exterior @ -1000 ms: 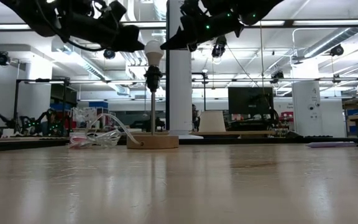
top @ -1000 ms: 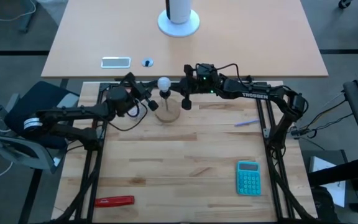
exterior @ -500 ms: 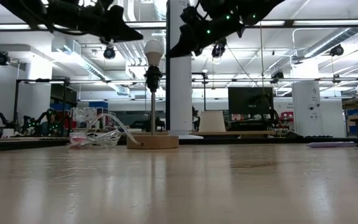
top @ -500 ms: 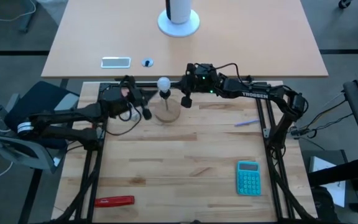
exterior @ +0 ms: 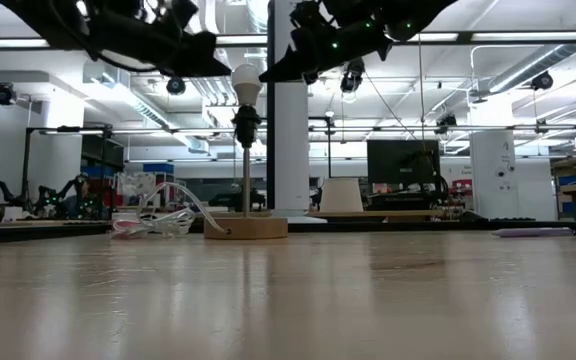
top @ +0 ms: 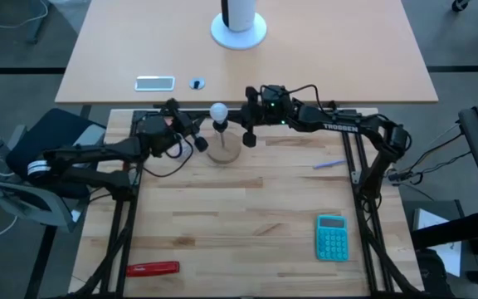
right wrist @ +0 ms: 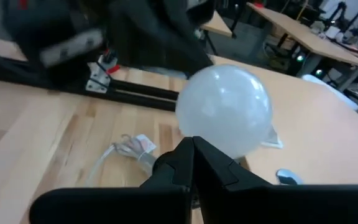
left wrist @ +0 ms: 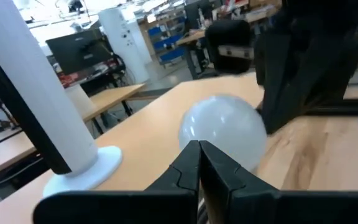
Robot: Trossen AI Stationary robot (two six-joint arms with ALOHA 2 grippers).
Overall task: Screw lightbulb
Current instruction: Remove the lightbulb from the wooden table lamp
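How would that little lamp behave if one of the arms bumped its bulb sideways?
It would probably tip: the lightbulb sits high on a thin stem over a small round wooden base. The bulb looks smooth and rounded, so likely slippery and fragile.

A white pillar (exterior: 286, 150), ceiling strip lights (exterior: 528, 37) and a dark monitor (exterior: 402, 162) stand behind the wooden counter (exterior: 288, 295).

Both arms are matte black with jointed segments and loose black cables. The right arm (top: 338, 124) bears white lettering and small green lights.
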